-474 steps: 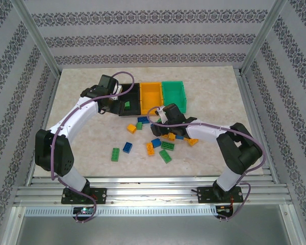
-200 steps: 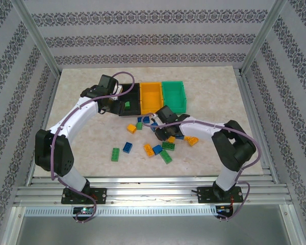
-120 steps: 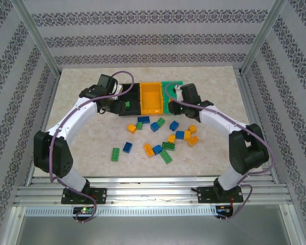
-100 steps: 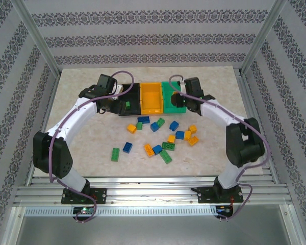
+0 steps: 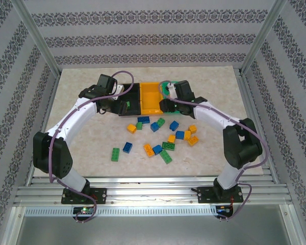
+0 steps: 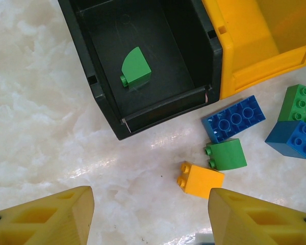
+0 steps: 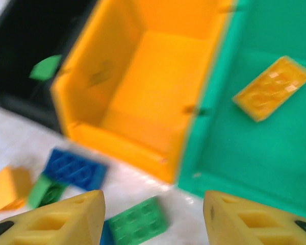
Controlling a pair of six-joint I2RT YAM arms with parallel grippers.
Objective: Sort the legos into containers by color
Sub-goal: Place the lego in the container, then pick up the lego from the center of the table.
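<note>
Most legos [image 5: 166,146] lie loose on the tabletop [image 5: 92,145], just before the bins. A yellow brick [image 7: 273,88] sits in the green bin [image 7: 234,153] and a green piece [image 6: 136,67] in the black bin [image 6: 168,46] — neither matches by colour. The right pincer [image 7: 154,217] hangs open and empty over the front of the orange bin [image 7: 153,87]. The left pincer [image 6: 150,214], likewise open and empty, hovers before the black bin — probably poised for a pick.

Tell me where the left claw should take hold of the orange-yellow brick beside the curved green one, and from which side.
Come straight down on the orange-yellow brick with the open left claw. It lies on its side, studs pointing sideways, so pinch its two smooth faces, probably near the stud end, because the green curved brick crowds the other corner.
</note>
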